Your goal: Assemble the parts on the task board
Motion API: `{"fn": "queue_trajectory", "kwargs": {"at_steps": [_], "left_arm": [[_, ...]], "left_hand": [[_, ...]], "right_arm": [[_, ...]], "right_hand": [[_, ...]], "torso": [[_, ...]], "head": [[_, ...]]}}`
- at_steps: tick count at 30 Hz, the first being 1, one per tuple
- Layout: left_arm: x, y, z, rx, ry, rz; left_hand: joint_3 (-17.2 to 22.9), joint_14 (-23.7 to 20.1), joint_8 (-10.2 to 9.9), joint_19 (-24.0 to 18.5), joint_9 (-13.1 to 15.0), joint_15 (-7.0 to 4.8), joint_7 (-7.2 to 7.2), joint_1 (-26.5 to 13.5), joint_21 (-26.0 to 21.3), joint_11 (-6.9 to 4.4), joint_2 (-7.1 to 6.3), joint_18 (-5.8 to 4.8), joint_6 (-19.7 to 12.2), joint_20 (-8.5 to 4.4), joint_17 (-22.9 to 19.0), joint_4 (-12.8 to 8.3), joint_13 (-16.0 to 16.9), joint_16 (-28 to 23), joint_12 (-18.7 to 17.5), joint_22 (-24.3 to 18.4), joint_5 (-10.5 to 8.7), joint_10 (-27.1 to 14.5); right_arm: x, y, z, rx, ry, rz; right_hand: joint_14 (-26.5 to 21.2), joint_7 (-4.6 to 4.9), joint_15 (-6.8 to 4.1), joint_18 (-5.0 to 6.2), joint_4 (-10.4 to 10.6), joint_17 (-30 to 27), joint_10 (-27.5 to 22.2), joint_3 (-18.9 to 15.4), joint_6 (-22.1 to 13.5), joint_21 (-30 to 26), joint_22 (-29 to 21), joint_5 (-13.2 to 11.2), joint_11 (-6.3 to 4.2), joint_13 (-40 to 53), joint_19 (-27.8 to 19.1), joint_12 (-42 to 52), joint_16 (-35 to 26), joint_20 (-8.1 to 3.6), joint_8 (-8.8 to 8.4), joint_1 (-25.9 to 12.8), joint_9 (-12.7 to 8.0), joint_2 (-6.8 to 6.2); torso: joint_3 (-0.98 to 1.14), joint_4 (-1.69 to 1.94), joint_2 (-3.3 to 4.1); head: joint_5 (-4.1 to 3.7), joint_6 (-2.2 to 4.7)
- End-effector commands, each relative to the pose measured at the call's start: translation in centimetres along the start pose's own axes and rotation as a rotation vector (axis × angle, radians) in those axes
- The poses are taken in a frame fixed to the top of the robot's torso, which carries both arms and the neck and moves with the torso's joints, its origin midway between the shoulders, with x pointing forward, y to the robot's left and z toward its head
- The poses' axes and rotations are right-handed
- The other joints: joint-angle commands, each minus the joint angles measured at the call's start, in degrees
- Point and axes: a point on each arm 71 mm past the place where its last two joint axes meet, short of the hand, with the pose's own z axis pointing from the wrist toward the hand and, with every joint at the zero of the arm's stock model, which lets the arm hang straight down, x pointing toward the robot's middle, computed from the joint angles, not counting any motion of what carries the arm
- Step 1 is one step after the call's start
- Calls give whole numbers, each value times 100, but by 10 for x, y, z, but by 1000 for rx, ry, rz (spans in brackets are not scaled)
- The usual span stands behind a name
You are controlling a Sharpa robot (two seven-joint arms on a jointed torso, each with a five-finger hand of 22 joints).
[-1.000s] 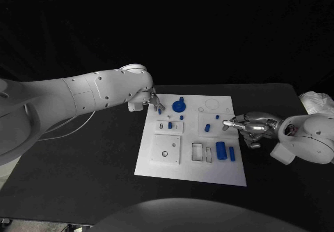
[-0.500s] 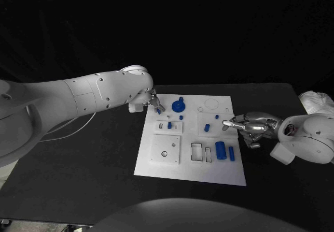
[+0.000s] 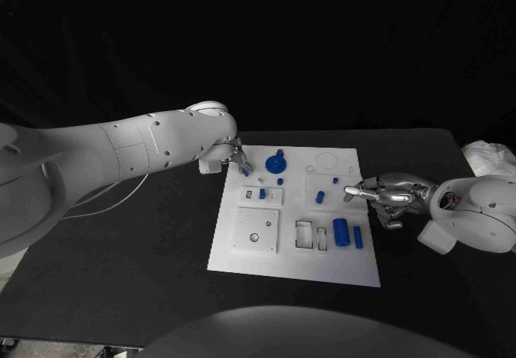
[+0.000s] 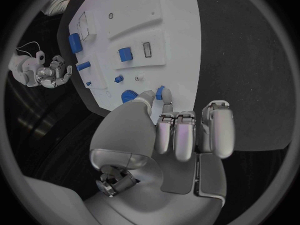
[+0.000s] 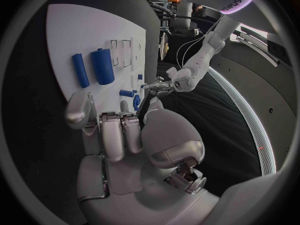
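The white task board point(image 3: 312, 261) lies in the middle of the black table. My left hand point(image 3: 235, 158) hovers over the board's far left corner. Its thumb and a finger pinch a small blue peg point(image 4: 161, 92), seen at the fingertips in the head view point(image 3: 246, 171). Just right of it stands a blue round knob point(image 3: 277, 161). Other blue parts sit on the board: a short peg point(image 3: 321, 197), a large cylinder point(image 3: 341, 232) and a thin bar point(image 3: 358, 237). My right hand point(image 3: 384, 195) hovers by the board's right edge, one finger extended and the others curled in, with nothing in them point(image 5: 122, 135).
A white crumpled object point(image 3: 489, 158) lies at the table's right edge. A pale cable point(image 3: 107, 190) hangs under my left arm. Two narrow slots point(image 3: 312, 235) and a square plate with a hole point(image 3: 257, 227) are on the board's near half.
My left arm has shifted very slightly over the board's far left corner. The right hand and the parts on the board have not moved.
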Motion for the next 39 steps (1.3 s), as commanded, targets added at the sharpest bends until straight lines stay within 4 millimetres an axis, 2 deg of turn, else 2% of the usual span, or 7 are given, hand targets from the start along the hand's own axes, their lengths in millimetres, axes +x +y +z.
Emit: {"fn": "queue_trajectory", "kwargs": {"at_steps": [1,5,7,17,26,39], "left_arm": [[2,-2,0,13,14,4],[2,-2,0,15,17,-2],[2,-2,0,15,17,-3],[3,-2,0,18,21,-11],[3,-1,0,22,11,-29],[2,5,-6,44,-5,-46]], "left_hand": [[61,599,27,202,8,-28,2,58,-18,-36,6,-35,-47,-35,1509,0,1506,14,14,1255,64,607],[154,599,58,203,19,-32,-10,101,-14,-46,76,-35,-19,-40,1509,5,1506,14,14,1256,61,607],[253,599,73,202,27,-39,-18,156,-14,-52,93,-35,-22,-45,1509,0,1506,14,14,1256,-22,607],[561,599,123,192,53,-50,-31,290,-26,-64,52,-32,-20,-58,1509,-20,1506,14,14,1252,-14,607],[1161,599,240,195,113,-77,-60,514,-15,-95,-177,-34,54,-82,1509,-172,1506,14,14,1254,-16,607],[1569,599,326,200,157,-96,-82,553,-6,-117,-528,-35,106,-102,1509,-325,1506,14,14,1256,-51,607]], "right_arm": [[2,0,0,-2,20,-5],[2,0,0,-1,20,-5],[2,0,0,-1,20,-5],[2,0,1,-2,20,-5],[1,0,2,-1,17,-5],[0,-1,1,2,11,-4]], "right_hand": [[155,-9,23,8,15,990,106,26,42,7,741,42,-48,310,-15,-18,-12,18,25,48,7,-4],[155,-7,25,9,12,990,103,45,52,5,741,85,-47,308,-15,-19,-12,20,25,60,5,8],[155,-6,27,9,7,989,103,71,62,6,742,212,-45,308,-15,-18,-10,23,19,79,-2,4],[153,-5,28,10,6,987,103,86,67,-1,741,293,-44,308,-18,-18,-11,25,13,88,-8,-1],[153,-5,28,10,6,987,103,86,67,-1,741,293,-44,308,-18,-18,-11,25,13,88,-8,-1],[150,-4,29,13,7,983,96,89,68,-14,737,311,-44,303,-26,-21,-14,25,11,90,-10,-3]], "torso": [[3,-3,2],[0,-4,-1],[3,-5,0],[1,-3,-4],[0,-1,0],[4,3,-6]], "head": [[-6,-1],[-5,-1],[-4,-1],[-14,-1],[-23,-1],[-41,-1]]}}
